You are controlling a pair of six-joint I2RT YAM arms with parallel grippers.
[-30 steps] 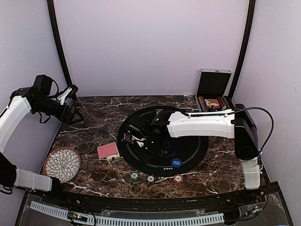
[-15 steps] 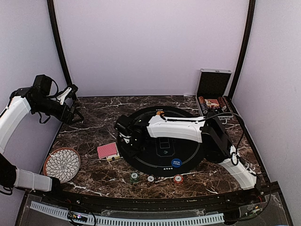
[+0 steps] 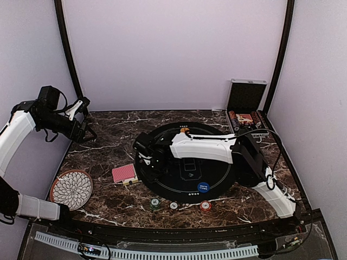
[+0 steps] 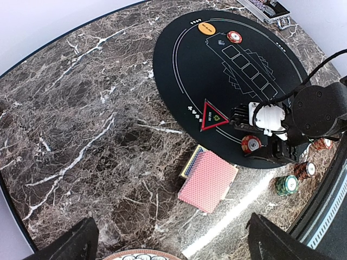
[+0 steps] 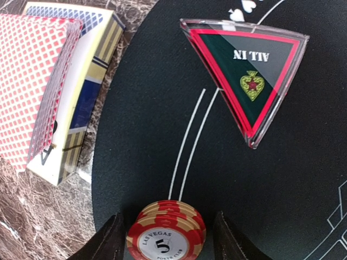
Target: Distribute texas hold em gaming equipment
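My right gripper point(image 5: 168, 216), unclenched, straddles a red chip stack point(image 5: 165, 233) at the black mat's point(image 3: 217, 174) left edge; left gripper point(image 4: 173, 241) gapes.

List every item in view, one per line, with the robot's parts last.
table: one, dark marble
mat: one, black, round, table centre
chip stack: one, red and white, mat's left edge
all-in triangle: one, red-rimmed, on mat beside that stack
orange disc: one, orange, mat's far edge
far chip: one, red, beside the orange disc
blue disc: one, blue, mat's near edge
front chips: three, green, black, red, on table before the mat
card box: one, blue and yellow, left of mat
card deck: one, red-backed, overlapping the card box
plate: one, white, flower-patterned, near left corner
chip case: one, silver-edged, open, far right corner
left hand: one, open, empty, raised, far left
right hand: one, open, straddling the chip stack
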